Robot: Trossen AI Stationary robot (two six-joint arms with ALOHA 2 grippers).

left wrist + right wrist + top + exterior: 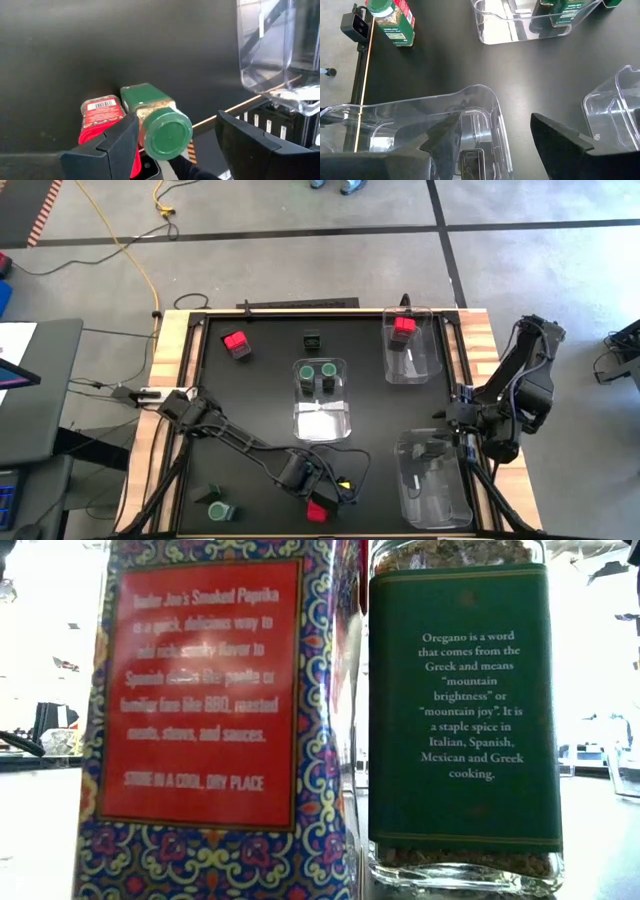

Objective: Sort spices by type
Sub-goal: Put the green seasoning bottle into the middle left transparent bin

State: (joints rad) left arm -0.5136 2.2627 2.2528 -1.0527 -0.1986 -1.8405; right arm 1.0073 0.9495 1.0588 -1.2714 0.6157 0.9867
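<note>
A green-topped jar [165,132] and a red box [102,117] stand side by side at the table's near edge, filling the low view as the jar [460,710] and box [200,710]. My left gripper [177,120] is open above them, its fingers on either side of the jar's cap; in the high view the left gripper [322,492] hides the jar. My right gripper [496,120] hangs open over the near right bin [445,110], which holds a dark jar [470,162]. The middle bin [322,420] holds two green-topped jars [316,370]. The far right bin [425,365] holds a red box [404,327]. My left gripper comes at the green-topped jar from above, and one finger [117,140] stands close beside the jar's cap [150,131]. I cannot tell whether it touches. The jar stands upright on the table.
Loose on the table are a red box [236,343] and a dark jar [312,338] near the far edge, and a green-topped jar [217,510] at the near left corner. The low camera [355,22] sits at the near edge beside the jar and box.
</note>
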